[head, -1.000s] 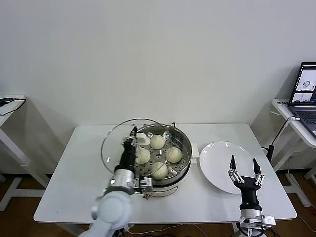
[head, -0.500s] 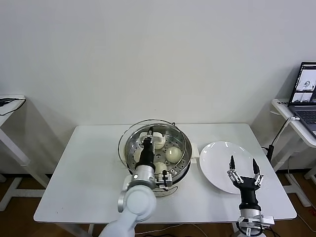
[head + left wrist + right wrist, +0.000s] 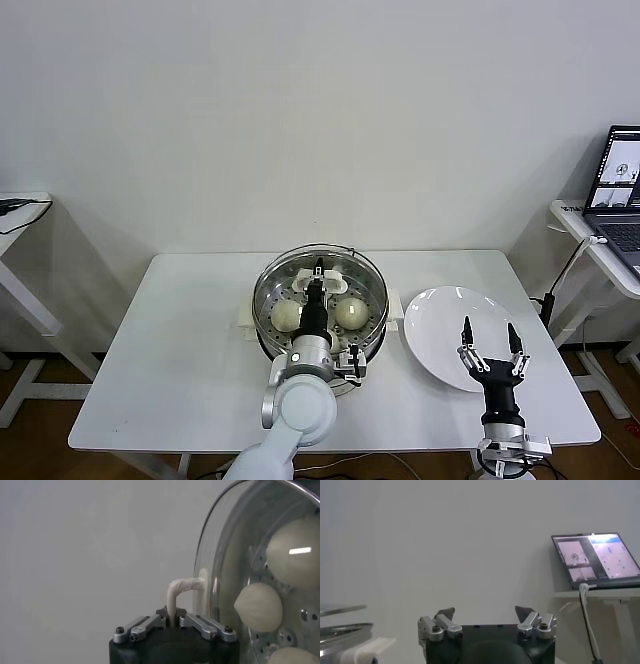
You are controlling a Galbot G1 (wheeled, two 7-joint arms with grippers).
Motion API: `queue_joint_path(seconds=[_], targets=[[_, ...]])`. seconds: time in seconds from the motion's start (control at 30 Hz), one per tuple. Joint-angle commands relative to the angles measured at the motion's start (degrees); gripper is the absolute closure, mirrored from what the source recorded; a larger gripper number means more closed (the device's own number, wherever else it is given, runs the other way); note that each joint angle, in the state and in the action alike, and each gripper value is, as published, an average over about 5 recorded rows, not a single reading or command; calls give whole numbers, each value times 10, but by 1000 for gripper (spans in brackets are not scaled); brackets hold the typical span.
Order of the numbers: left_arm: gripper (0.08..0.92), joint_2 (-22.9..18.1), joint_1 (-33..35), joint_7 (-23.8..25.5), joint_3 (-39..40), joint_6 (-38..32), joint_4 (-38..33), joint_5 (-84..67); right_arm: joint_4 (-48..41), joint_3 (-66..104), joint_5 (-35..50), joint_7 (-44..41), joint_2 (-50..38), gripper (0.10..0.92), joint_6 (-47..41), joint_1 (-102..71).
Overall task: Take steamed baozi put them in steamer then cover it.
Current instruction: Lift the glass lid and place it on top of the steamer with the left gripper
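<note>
Head view: low and right of the middle, the right gripper (image 3: 488, 338) points up with its jaws wide apart, holding nothing, in front of the white plate (image 3: 440, 318). In the middle, the left gripper (image 3: 318, 274) is clamped on the cover (image 3: 320, 288) by its handle, over the steamer (image 3: 268, 320). The steamed baozi (image 3: 350, 312) sit inside.

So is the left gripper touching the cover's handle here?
Touching. The left wrist view shows the left gripper shut on the white handle of the cover, no gap between them.
</note>
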Motion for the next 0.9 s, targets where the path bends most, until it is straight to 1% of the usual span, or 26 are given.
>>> queue_joint_path(seconds=[0.03, 0.33, 0.9], targets=[[802, -17, 0, -11, 1, -2, 18, 32, -5, -3, -2, -1, 0, 203, 0, 2], [802, -21, 3, -17, -3, -4, 24, 44, -8, -5, -3, -2, 0, 203, 0, 4], [802, -20, 13, -7, -3, -3, 20, 26, -8, -8, -5, -3, -1, 203, 0, 6]])
